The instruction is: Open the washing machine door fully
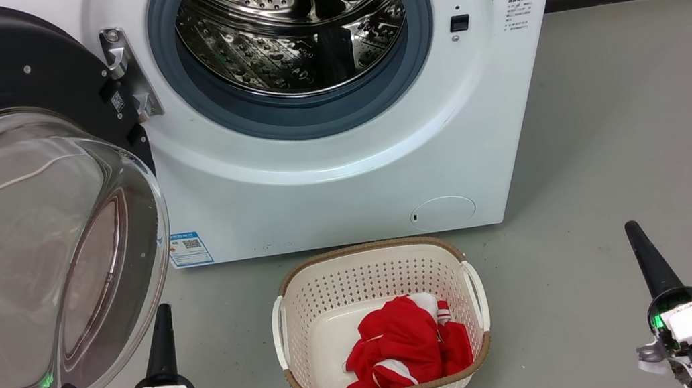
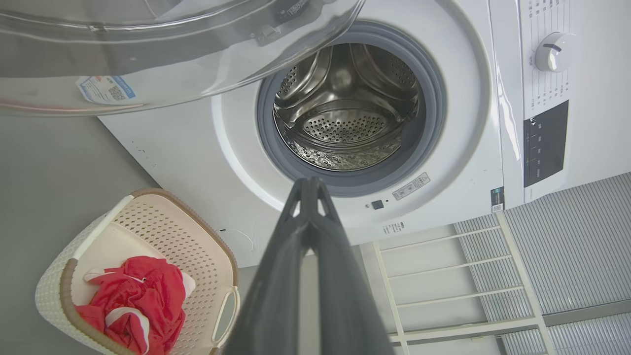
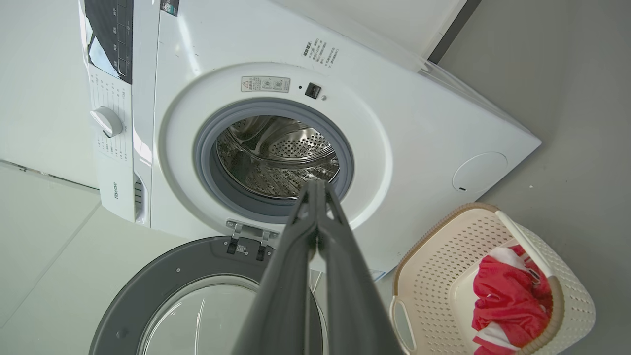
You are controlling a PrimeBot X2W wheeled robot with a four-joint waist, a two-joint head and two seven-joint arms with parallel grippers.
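Head view: left pincer (image 1: 162,314), right pincer (image 1: 634,233) upright, pinched together.

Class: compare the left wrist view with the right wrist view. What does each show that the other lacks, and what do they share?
Left wrist view, not the right: a white barred rack and a ribbed grey panel beside the machine. Right wrist view, not the left: the whole round flap low on the machine front. Both: the open washing machine door, steel drum, basket with red cloth, and closed left fingers or right fingers.
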